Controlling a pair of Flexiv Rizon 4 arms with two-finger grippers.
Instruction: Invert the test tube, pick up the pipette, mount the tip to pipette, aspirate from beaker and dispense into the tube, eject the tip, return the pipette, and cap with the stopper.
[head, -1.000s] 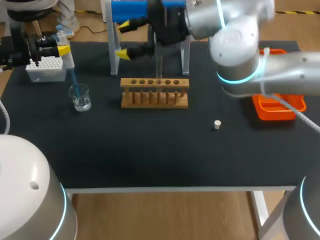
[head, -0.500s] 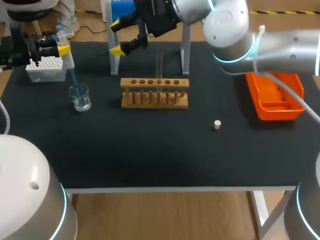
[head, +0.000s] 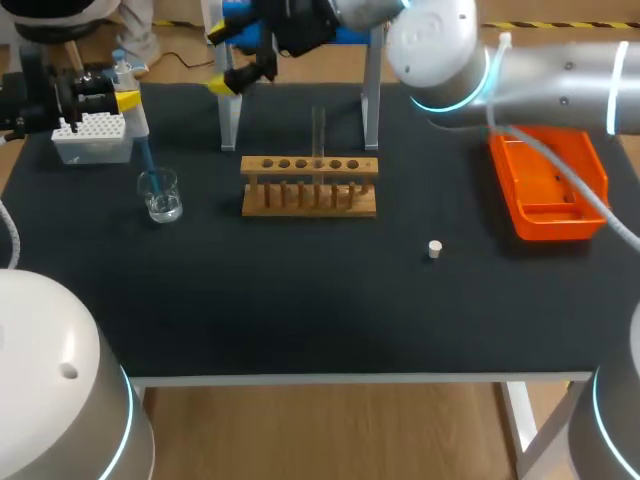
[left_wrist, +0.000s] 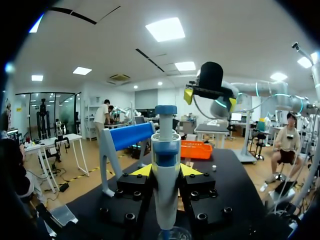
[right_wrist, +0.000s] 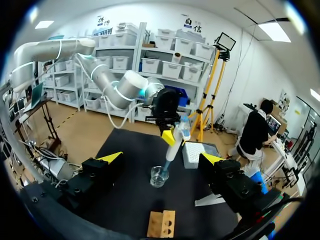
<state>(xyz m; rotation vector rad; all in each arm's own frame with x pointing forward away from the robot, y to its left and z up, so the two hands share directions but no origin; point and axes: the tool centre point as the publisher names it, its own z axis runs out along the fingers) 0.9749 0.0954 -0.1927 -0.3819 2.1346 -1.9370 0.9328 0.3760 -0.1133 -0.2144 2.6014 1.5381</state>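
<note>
The left gripper (left_wrist: 165, 171) clamps the pipette (left_wrist: 165, 150), whose tip dips into the beaker (head: 160, 195). The right gripper (head: 228, 60) hangs wide open and empty beside the pipette stand (head: 229, 115).

You are looking down from behind at the whole table (head: 300, 300); your wrist cameras are facing each other, sharing the beaker (right_wrist: 159, 176).

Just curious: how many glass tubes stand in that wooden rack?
1: a test tube stands upright near the middle of the wooden rack; its other holes look empty.
</note>
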